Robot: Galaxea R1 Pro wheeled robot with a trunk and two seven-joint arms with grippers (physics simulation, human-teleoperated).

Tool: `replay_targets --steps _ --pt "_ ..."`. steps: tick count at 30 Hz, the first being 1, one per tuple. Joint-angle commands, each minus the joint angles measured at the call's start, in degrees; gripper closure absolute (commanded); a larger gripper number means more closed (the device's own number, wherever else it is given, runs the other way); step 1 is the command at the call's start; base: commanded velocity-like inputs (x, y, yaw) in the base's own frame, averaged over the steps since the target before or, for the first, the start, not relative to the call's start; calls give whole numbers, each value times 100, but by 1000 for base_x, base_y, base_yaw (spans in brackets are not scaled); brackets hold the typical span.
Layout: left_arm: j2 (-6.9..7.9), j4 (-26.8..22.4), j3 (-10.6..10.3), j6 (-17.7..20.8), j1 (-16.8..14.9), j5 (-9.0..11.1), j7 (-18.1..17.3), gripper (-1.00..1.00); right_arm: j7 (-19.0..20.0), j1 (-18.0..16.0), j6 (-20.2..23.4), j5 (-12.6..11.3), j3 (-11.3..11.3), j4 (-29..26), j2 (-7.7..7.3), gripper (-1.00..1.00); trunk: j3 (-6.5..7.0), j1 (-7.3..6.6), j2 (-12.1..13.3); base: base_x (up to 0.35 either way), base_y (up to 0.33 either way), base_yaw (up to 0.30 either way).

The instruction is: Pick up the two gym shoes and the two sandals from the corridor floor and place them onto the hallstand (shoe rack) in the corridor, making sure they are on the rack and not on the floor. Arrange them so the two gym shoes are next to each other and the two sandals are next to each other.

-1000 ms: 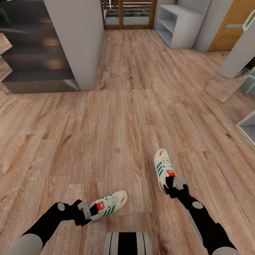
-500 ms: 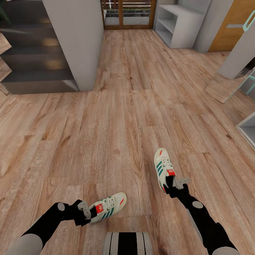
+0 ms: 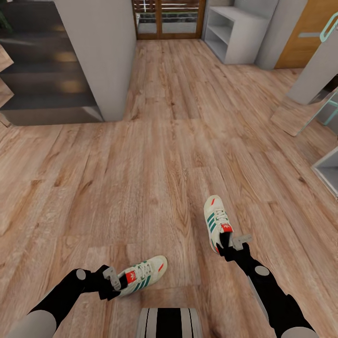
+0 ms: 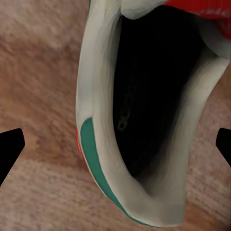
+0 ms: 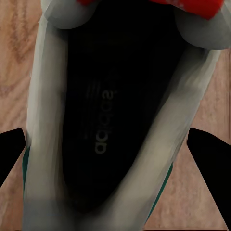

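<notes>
One gym shoe (image 3: 143, 273) is between the open jaws of the left gripper (image 3: 112, 281), and the other gym shoe (image 3: 217, 221) is gripped at its heel by the right gripper (image 3: 232, 245). The left-hand shoe is seen resting on the corridor floor (image 3: 155, 164), its light wood planks spread out beneath it.

From the left wrist, the open mouth of the shoe (image 4: 144, 120) is seen between the jaws, the dark inside facing the camera, a green stripe and a sliver of red at the heel edge, the red tongue label at the far end. The black fingertips (image 4: 9, 147) are seen at either side of the heel, held apart wider than the shoe.

From the right wrist, the second shoe (image 5: 115, 120) is framed the same way: the insole lettering can be read inside, the red label lies beyond the opening, and the cream collar runs between the black fingertips (image 5: 209, 159). Whether the pads press on the collar itself cannot be told from here.

The left-hand shoe is pointed away from its jaws toward the robot's right; the right-hand shoe is pointed forward, away from its jaws. The two shoes are kept well apart.

Far ahead of both jaws, the hallstand (image 3: 234, 33) is seen, pale grey-white, its low open shelves showing, beside an orange-brown door (image 3: 305, 33). A grey wall block (image 3: 101, 56) and dark stairs (image 3: 42, 70) are seen ahead of the left jaws.
</notes>
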Motion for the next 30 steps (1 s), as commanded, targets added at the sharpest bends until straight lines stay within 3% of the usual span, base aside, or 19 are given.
replay_targets --steps 1,14,23,30 --pt "3 -12 -11 14 1 -18 -20 -100 40 -1 26 53 -18 -8 4 100 1 -1 -1 0 0 -161" --pt "3 -3 -14 15 -1 -23 -20 -100 40 -1 29 53 -17 -11 4 100 15 -1 -1 0 0 -38" --pt "3 30 -15 15 0 -23 -20 -100 40 -1 27 53 -17 -11 4 100 -184 22 -13 0 0 0" --pt "6 32 -18 15 -2 -23 -20 -100 40 -1 27 53 -17 -11 4 100 -184 22 -13 0 0 0"
